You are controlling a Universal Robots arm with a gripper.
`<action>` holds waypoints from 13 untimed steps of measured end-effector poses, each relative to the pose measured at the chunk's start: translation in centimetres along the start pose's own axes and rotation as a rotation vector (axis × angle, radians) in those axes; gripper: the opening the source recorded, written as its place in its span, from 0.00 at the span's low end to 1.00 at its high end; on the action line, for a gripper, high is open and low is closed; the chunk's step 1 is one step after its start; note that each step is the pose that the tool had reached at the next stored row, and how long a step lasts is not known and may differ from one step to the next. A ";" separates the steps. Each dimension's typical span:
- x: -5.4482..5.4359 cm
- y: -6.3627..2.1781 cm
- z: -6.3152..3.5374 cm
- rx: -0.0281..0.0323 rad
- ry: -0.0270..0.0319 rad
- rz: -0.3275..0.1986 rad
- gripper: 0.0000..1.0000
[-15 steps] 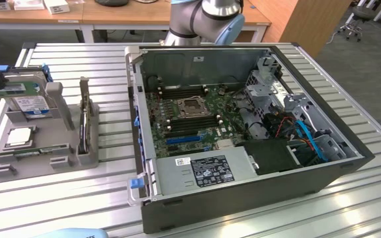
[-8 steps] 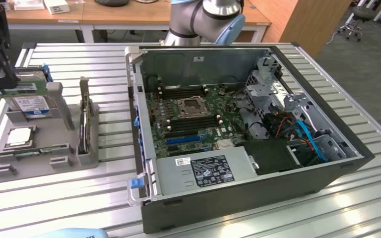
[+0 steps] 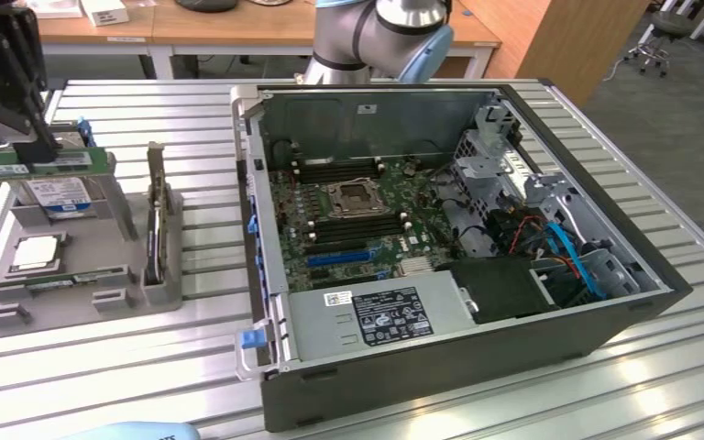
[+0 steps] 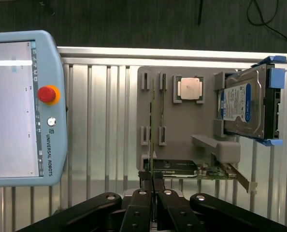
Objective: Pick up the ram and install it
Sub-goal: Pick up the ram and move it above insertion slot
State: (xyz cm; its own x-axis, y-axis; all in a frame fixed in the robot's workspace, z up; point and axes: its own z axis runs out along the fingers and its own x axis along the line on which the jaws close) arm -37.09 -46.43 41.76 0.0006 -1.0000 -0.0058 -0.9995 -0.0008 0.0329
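The ram [image 3: 34, 165] is a long green stick, held level above the grey holder tray [image 3: 83, 316] at the exterior view's left. My black gripper [image 3: 37, 151] is shut on it from above. In the wrist view the ram [image 4: 152, 125] appears edge-on as a thin line running away from the gripper [image 4: 153, 186], whose fingers [image 4: 139, 208] press together near its middle. The open computer case [image 3: 450, 357] lies to the exterior view's right, with the motherboard [image 3: 327, 229] and its CPU socket [image 3: 358, 197] exposed, well apart from the gripper.
The holder tray [image 4: 201, 121] carries a square silver CPU [image 4: 191, 89], a blue-labelled hard drive [image 4: 242, 106] standing on edge, and an expansion card [image 4: 221, 171]. A teach pendant [image 4: 22, 106] lies on the slatted aluminium table [image 3: 144, 367]. The arm's base [image 3: 377, 37] stands behind the case.
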 end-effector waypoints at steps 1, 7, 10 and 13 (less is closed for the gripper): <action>0.0 -0.23 0.00 0.0000 0.0000 0.000 0.12; 0.0 -1.59 -0.05 -0.0001 0.0001 0.000 0.12; 0.0 -2.27 -0.07 0.0001 -0.0001 0.000 0.12; 0.0 -2.94 -0.10 0.0000 0.0000 0.000 0.12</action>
State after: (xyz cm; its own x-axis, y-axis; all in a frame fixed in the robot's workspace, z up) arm -34.15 -46.43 41.76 0.0010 -1.0000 -0.0059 -0.9995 -0.0012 0.0329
